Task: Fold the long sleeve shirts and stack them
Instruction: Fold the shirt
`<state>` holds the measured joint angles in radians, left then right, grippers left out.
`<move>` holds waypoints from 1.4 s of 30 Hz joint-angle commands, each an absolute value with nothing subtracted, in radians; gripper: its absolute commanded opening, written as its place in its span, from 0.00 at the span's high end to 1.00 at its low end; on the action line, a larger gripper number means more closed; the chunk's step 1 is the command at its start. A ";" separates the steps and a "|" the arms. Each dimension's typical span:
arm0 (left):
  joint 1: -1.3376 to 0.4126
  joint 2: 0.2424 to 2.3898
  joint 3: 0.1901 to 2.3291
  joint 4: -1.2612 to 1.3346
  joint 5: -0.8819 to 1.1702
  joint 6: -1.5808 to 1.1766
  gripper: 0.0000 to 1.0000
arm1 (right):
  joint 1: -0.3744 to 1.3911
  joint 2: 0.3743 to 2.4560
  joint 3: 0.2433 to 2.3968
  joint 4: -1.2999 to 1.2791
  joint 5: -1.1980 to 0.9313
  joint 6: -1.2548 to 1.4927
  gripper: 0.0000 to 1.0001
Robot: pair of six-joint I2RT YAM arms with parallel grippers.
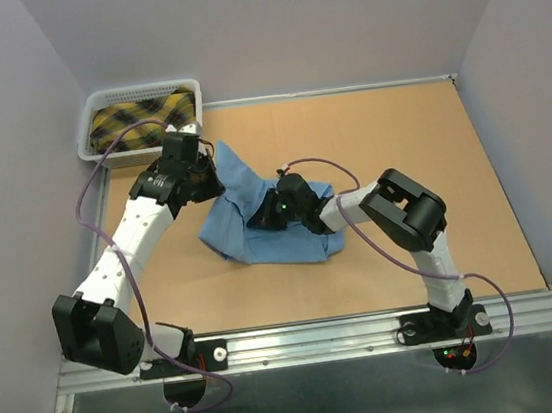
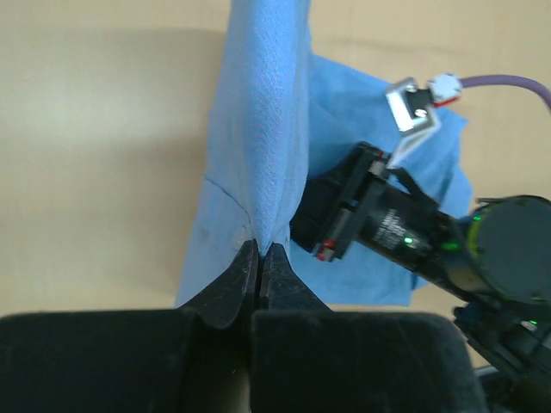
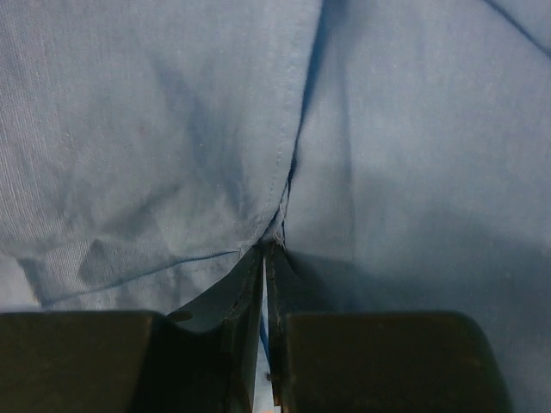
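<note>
A white slatted basket (image 1: 141, 89) sits by the tan table's (image 1: 432, 167) far-left corner

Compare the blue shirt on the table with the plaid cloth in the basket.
The blue shirt is plain light blue; the plaid cloth is yellow with dark checks. The blue shirt lies crumpled on the table; the plaid cloth sits in the white basket at the far left corner. The blue shirt is pinched by the left pincer and the right pincer; the plaid cloth is untouched. Both are fabric.
</note>
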<state>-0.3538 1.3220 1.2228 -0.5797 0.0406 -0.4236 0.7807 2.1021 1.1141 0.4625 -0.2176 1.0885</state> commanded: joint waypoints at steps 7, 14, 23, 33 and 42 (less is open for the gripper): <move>-0.448 1.388 1.284 -0.416 0.216 -0.531 1.00 | 0.799 2.131 1.200 0.512 -0.230 1.091 0.89; -0.449 1.391 1.310 -0.449 0.143 -0.506 1.00 | 0.798 1.976 1.140 0.370 -0.060 0.997 0.83; -0.465 1.422 1.345 -0.474 0.126 -0.476 1.00 | 0.755 1.795 1.011 0.189 0.098 0.950 0.75; -0.555 1.499 1.371 -0.486 0.084 -0.449 1.00 | 0.663 1.511 0.835 0.032 0.213 0.959 0.59; -0.643 1.575 1.425 -0.515 0.022 -0.440 1.00 | 0.592 1.437 0.718 0.025 0.129 1.023 0.57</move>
<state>-0.6071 1.5665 1.3617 -0.5068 0.0605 -0.4606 0.6060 1.4563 0.7818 0.0505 0.1364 0.9817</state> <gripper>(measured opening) 0.041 0.427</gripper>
